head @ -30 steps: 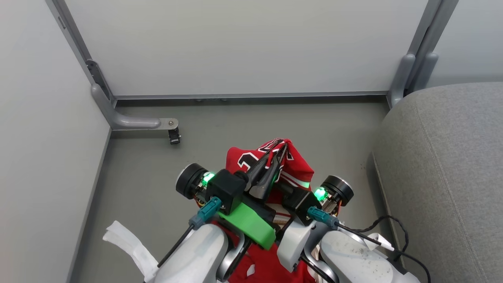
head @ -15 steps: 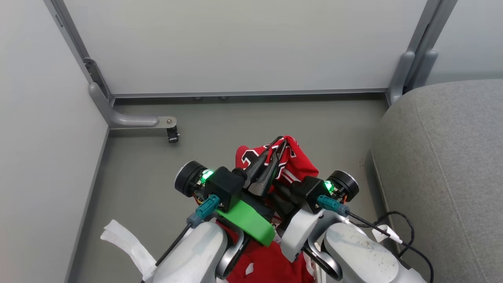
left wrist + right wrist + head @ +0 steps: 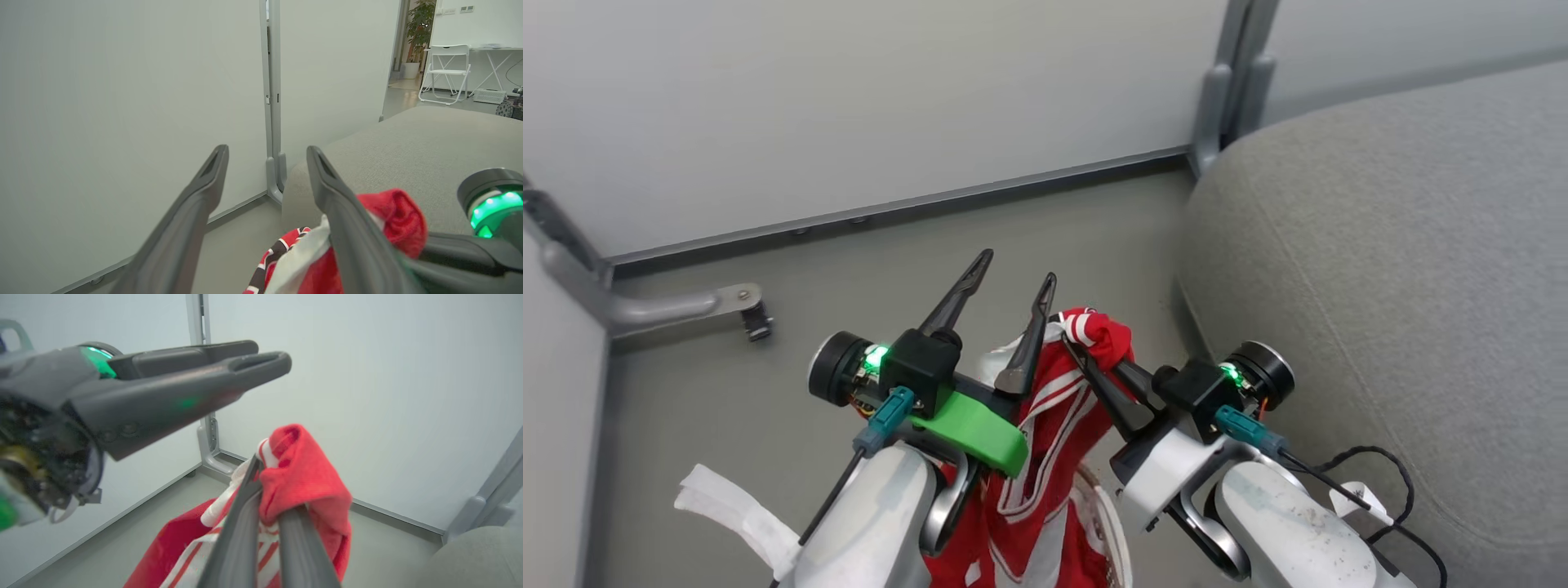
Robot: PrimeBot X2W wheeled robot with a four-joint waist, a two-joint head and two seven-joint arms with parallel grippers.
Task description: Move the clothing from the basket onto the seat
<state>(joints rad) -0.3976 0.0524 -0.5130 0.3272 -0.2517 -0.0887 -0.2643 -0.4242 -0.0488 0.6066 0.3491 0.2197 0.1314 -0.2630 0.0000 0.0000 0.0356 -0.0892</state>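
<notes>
The big grey woven-fabric sofa seat [image 3: 1380,245] lies off to my right, its left edge nearer my right tool [image 3: 1072,343] than my left tool [image 3: 1018,268]. The red jersey with white trim [image 3: 1045,441] hangs short of that edge, over the floor [image 3: 866,269], long axis straight down. The right tool is clenched on its bunched top; the left tool stands spread wide, gripping nothing.

No words, brands or numbers can be read. The jersey [image 3: 286,243] shows only a black-and-white scrap of print, too crumpled to make out.
</notes>
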